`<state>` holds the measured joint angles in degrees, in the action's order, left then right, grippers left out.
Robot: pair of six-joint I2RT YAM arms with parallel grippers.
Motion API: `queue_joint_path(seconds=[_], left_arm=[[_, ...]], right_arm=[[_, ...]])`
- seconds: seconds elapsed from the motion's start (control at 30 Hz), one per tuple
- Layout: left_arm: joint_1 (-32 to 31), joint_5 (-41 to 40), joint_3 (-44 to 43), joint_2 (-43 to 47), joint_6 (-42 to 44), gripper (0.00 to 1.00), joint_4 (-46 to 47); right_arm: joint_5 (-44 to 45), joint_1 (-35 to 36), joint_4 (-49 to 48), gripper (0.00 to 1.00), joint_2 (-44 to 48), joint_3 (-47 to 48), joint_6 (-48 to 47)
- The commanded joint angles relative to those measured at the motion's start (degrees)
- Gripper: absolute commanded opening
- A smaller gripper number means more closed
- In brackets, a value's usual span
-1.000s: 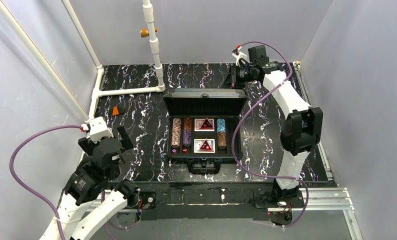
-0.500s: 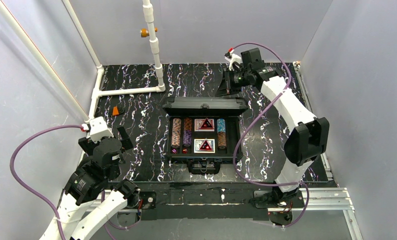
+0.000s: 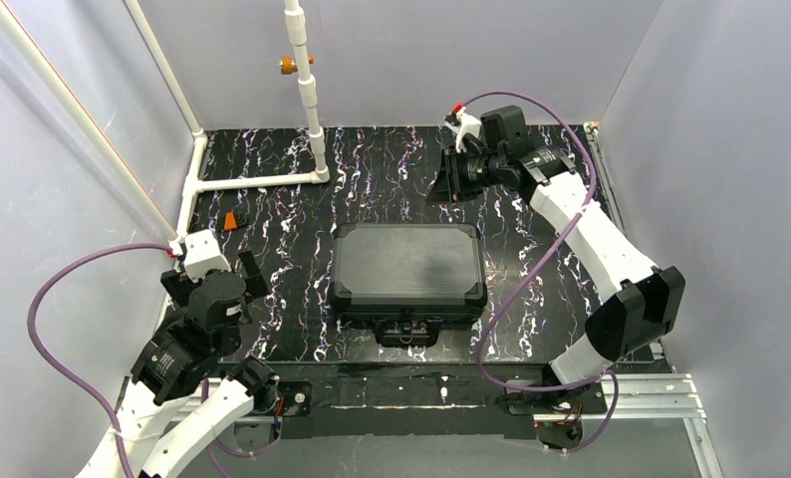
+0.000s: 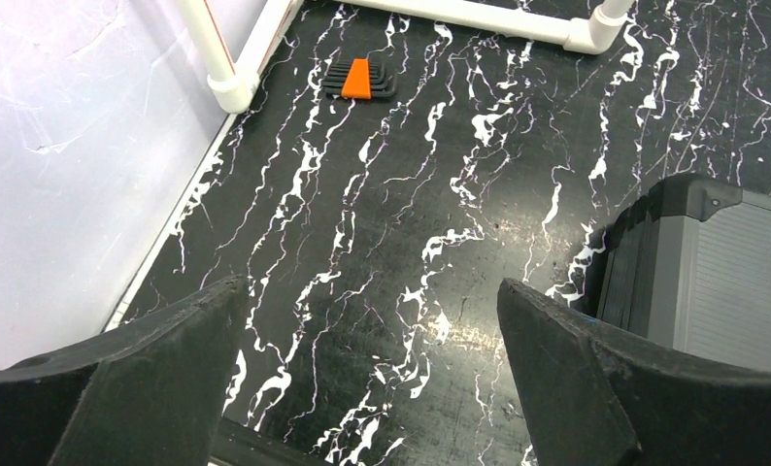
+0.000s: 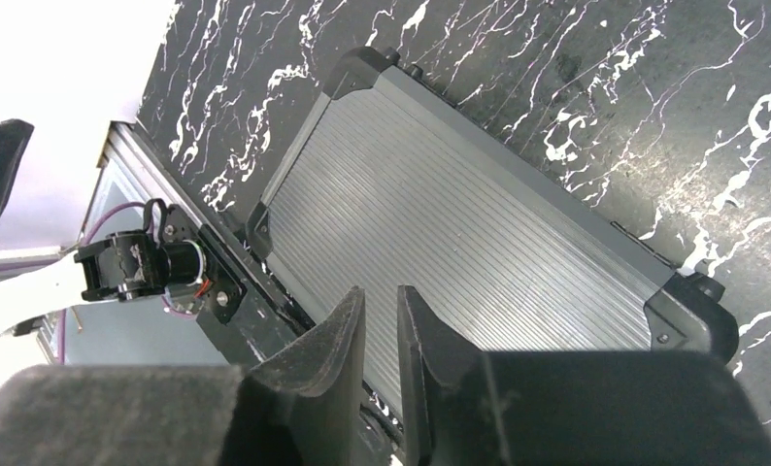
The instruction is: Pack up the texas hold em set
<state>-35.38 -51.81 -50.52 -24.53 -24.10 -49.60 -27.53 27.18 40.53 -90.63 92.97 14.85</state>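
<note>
The texas hold em set's black ribbed case (image 3: 407,264) lies flat in the middle of the marbled table with its lid down, so the chips and cards are hidden. My right gripper (image 3: 449,179) hovers beyond the case's far right corner, apart from it. In the right wrist view its jaws (image 5: 380,291) stand a narrow gap apart with nothing between them, above the lid (image 5: 459,223). My left gripper (image 3: 215,274) rests wide open at the near left; its wrist view (image 4: 370,286) shows bare table between the fingers and the case's corner (image 4: 721,272) at the right.
An orange-handled hex key set (image 3: 232,220) (image 4: 359,78) lies by the left wall. A white pipe frame (image 3: 262,181) runs along the far left, with an upright pipe (image 3: 307,90). The case's handle (image 3: 406,332) sticks out toward the arm bases.
The lid has swung down from upright to fully closed, hiding the tray. My right gripper moved left and a little nearer, and its jaws parted slightly. The left arm stayed put.
</note>
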Motion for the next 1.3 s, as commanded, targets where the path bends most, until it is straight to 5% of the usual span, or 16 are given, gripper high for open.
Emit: queue_joint_path(seconds=[0.0,0.23,0.33,0.83,1.03,1.2,1.27], left_arm=[[-0.28,1.32,-0.61,-0.76,1.25,0.99,1.53],[-0.3,13.56,1.04,-2.22,6.66,0.99,7.34],[-0.31,21.85,0.6,-3.41,7.93,0.95,8.61],[-0.39,55.2,-3.71,-21.51,13.61,0.83,16.12],[-1.2,60.82,-10.94,-33.89,18.12,0.73,16.03],[-4.23,60.7,-13.1,-43.47,20.66,0.67,17.27],[-4.75,61.15,-10.52,-45.15,21.11,0.63,18.85]], right_arm=[[0.67,0.89,-0.92,0.33,4.72,-1.96,0.18],[1.75,1.89,-3.97,0.65,11.48,-9.35,2.92],[2.46,2.3,-6.35,0.71,15.94,-13.94,4.44],[14.74,6.67,-13.49,0.64,38.34,-36.85,12.54],[15.11,10.62,-11.24,0.64,46.03,-43.1,11.62],[20.76,18.43,-7.4,0.63,43.54,-43.64,8.24],[33.62,28.53,-5.5,0.61,39.27,-40.32,6.57]])
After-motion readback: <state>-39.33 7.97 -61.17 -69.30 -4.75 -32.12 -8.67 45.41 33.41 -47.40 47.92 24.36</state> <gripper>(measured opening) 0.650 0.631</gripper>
